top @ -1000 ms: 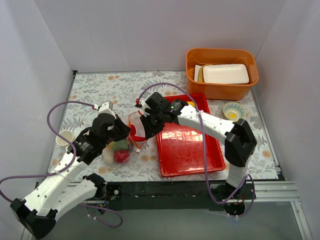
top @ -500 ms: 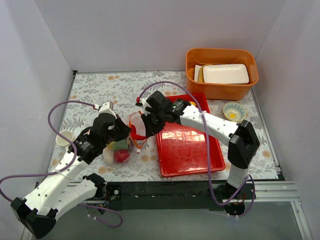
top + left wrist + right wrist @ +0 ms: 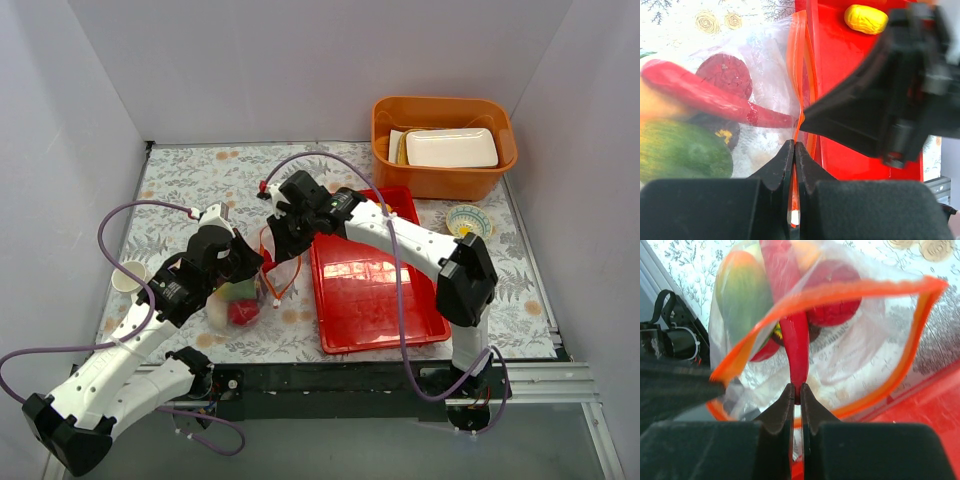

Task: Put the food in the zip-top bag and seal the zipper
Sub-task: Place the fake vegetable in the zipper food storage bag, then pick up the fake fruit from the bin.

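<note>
2 grippers meet at the mouth of the zip-top bag (image 3: 860, 355), which lies just off the left long edge of the red tray (image 3: 380, 300). Left gripper (image 3: 794, 146): clenched on the zipper (image 3: 798, 55) just beside that tray edge, unchanged over the last second. Right gripper (image 3: 796, 389): part open near the tray's left edge 1 second ago; it has since narrowed to almost closed and swung farther off the tray, toward the bag's far end. The tip of the red chili (image 3: 794, 347) sits between its jaws; cannot tell whether bag film or strip is pinched with it. In the right wrist view the mouth stands open in a loop. Inside the bag: the chili, a green piece (image 3: 680, 150), a dark red round piece (image 3: 727, 75). 1 yellow piece (image 3: 866, 19) lies on the tray, outside the bag. Judgement: loading is not finished, and the chili tip at the mouth would block the seal unless pushed deeper.
</note>
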Controlling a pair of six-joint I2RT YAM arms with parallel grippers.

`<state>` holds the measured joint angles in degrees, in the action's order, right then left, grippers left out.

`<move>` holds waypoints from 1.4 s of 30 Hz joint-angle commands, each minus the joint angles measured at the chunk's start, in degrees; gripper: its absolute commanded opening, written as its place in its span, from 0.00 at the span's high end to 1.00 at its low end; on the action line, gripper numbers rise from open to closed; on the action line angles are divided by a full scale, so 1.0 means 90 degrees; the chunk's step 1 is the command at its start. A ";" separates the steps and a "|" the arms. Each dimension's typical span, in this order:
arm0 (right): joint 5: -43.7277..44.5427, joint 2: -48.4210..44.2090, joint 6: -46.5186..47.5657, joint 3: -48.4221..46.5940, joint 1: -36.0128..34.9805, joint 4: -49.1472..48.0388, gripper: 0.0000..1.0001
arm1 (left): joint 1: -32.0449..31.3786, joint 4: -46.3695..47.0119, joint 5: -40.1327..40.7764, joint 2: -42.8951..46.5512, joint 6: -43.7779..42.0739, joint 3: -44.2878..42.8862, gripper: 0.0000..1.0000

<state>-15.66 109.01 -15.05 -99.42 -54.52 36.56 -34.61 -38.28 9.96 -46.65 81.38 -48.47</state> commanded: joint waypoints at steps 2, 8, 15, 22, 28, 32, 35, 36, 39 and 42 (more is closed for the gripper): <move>-0.0350 0.0339 -0.0066 -0.0429 -0.0026 -0.0115 0.94 | -0.0002 0.0054 -0.0013 0.0115 -0.0029 -0.0083 1.00; -0.0603 0.0339 -0.0164 -0.0116 -0.0026 -0.0341 0.90 | -0.0002 0.0132 -0.0081 0.0018 -0.0058 -0.0113 1.00; -0.0673 0.0349 0.0002 0.0167 -0.0055 -0.0136 0.61 | -0.0002 0.0162 -0.0081 0.0037 -0.0049 -0.0084 1.00; 0.0040 -0.0139 0.0246 0.0372 -0.0065 0.0089 0.38 | -0.0002 0.0123 -0.0032 0.0037 -0.0049 -0.0074 1.00; 0.0967 -0.0764 0.0168 0.0567 -0.0036 0.0011 0.34 | -0.0002 0.0103 -0.0051 0.0008 -0.0058 -0.0074 1.00; 0.1709 -0.1164 0.0003 0.0821 0.0159 -0.0028 0.30 | -0.0002 0.0084 -0.0013 0.0066 -0.0029 -0.0064 1.00; 0.2179 -0.1369 -0.0153 0.1104 0.0451 -0.0019 0.28 | -0.0002 0.0074 -0.0013 0.0115 -0.0029 -0.0044 1.00; 0.2286 -0.1409 -0.0193 0.1173 0.0559 -0.0019 0.28 | -0.0002 0.0045 0.0007 0.0115 -0.0039 -0.0044 1.00; 0.2355 -0.1536 -0.0398 0.1475 0.1057 -0.0077 0.28 | -0.0002 0.0035 0.0017 0.0135 -0.0029 -0.0044 1.00; 0.2307 -0.1565 -0.0651 0.1749 0.1594 -0.0165 0.28 | -0.0002 0.0045 -0.0003 0.0135 -0.0039 -0.0035 1.00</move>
<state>2.17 96.51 -17.23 -86.37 -45.60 36.12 -34.61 -37.69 9.87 -46.57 81.28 -48.47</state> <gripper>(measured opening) 0.720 0.013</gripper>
